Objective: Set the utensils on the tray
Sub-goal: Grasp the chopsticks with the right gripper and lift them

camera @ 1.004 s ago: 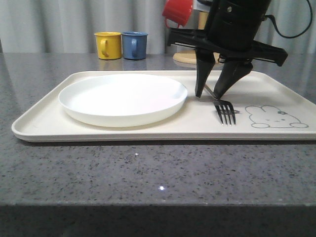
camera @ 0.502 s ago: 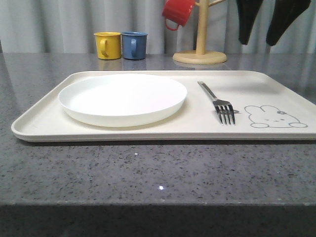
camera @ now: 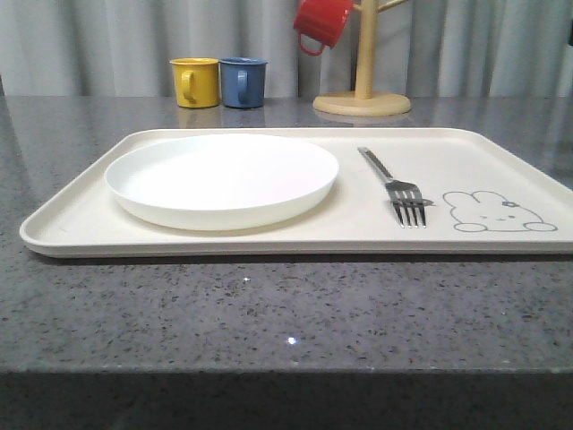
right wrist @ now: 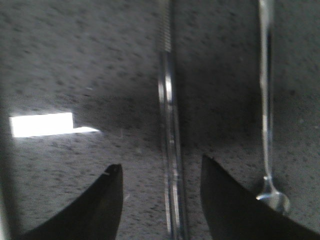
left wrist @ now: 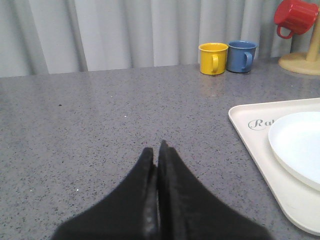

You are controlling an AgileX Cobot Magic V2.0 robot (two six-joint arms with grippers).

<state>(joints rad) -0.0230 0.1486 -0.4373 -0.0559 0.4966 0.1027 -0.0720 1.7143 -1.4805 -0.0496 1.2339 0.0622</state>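
A: Tray (camera: pixel 269 240)?
B: Cream, low rim, rabbit drawing lower right; mid-frame on the counter (camera: pixel 269 313). One white plate (camera: pixel 222 179) on its left, one silver fork (camera: pixel 398 190) right of it.
A: Other utensils?
B: Chopsticks (right wrist: pixel 170 150), one spoon (right wrist: pixel 267 110), on bare counter.
A: Fingers?
B: Left gripper (left wrist: pixel 157 150) pressed together, empty. Right gripper (right wrist: pixel 161 172) spread wide astride the chopsticks.
A: Mugs?
B: Three.

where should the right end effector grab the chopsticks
Around the middle of the chopsticks, coming straight down from above: they lie flat and together on the countertop, already running between the open fingers of the right end effector. The spoon lies apart beside them.
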